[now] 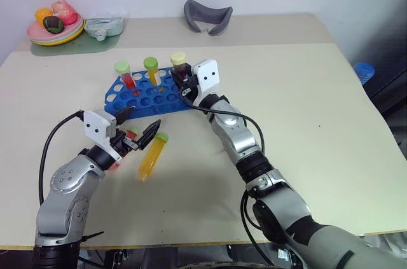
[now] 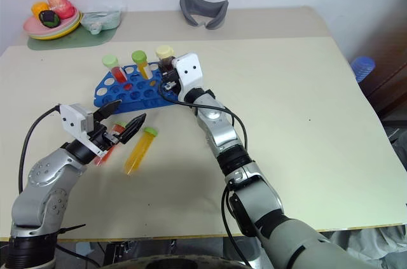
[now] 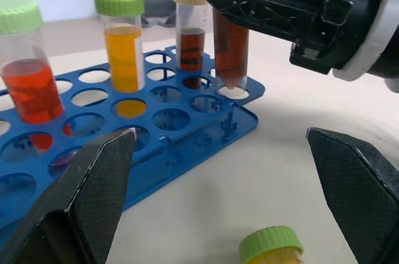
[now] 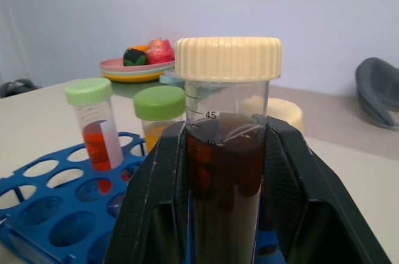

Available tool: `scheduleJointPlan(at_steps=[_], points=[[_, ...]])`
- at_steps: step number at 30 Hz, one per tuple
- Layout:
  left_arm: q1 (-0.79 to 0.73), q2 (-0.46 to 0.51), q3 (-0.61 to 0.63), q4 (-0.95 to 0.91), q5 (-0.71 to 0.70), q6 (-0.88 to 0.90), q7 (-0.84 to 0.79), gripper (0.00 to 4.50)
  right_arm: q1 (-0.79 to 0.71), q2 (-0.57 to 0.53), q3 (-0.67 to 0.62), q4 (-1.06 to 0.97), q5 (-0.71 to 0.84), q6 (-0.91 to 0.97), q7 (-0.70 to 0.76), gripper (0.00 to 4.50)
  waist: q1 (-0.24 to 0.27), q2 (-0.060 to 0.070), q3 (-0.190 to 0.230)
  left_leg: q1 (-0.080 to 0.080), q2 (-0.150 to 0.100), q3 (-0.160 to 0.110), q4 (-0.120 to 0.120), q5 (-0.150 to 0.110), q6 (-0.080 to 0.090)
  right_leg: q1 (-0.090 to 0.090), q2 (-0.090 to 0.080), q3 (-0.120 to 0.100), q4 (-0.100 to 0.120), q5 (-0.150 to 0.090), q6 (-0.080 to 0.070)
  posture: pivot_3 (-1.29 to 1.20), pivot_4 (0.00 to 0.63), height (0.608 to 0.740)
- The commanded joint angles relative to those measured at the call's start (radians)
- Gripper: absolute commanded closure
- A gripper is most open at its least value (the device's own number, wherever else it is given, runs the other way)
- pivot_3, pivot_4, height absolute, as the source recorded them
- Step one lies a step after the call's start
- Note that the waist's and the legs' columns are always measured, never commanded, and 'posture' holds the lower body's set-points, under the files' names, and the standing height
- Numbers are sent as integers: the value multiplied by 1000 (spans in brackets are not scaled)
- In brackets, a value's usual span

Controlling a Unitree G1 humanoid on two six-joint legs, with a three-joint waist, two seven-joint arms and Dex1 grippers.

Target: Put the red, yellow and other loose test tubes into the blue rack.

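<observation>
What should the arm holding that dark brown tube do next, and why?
Probably lower it straight down. The right gripper is shut on the dark brown tube, whose tip sits just at a corner hole of the blue rack, not yet seated like its three neighbours.

Three tubes [image 1: 151, 69] upright in rack [image 1: 147, 95], two more lying before it.

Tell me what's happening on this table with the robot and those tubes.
The robot is loading test tubes into a blue rack. Its right gripper is shut on a dark brown tube with a cream cap, holding it upright with its tip at a hole near the rack's corner. Three tubes already stand in the rack: red, orange-yellow and another brown one. The left gripper is open, close to a yellow tube lying on the table, with a red tube beneath it.
</observation>
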Motion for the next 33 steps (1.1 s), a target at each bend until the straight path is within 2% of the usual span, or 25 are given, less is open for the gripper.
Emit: scheduleJointPlan(at_steps=[1,25,28,31,33], points=[[-14,12,9,-31,-7,-3,-1,0,1,13,-18,8,-12,-25,-1,3050,0,0,0,0,0,0,0,0,0,0,0,0,0,0,0,0,150,740],[-9,9,6,-54,-10,19,4,0,12,40,-32,32,-29,-52,57,3050,0,0,0,2,0,0,0,0,0,2,0,0,0,0,0,0,150,740],[-9,9,5,-56,-10,21,7,0,23,40,-37,12,-14,-45,83,2064,0,0,0,2,0,0,0,0,0,2,0,0,0,0,0,0,150,740],[-5,11,6,-62,-7,27,14,0,30,31,-51,-48,-17,-56,69,648,0,0,0,3,0,0,0,0,0,2,0,0,0,0,0,0,150,740],[-2,17,8,-69,-5,33,18,0,40,19,-60,-104,-15,-50,66,648,1,0,0,2,0,0,0,0,0,2,0,0,0,0,0,0,150,740]])
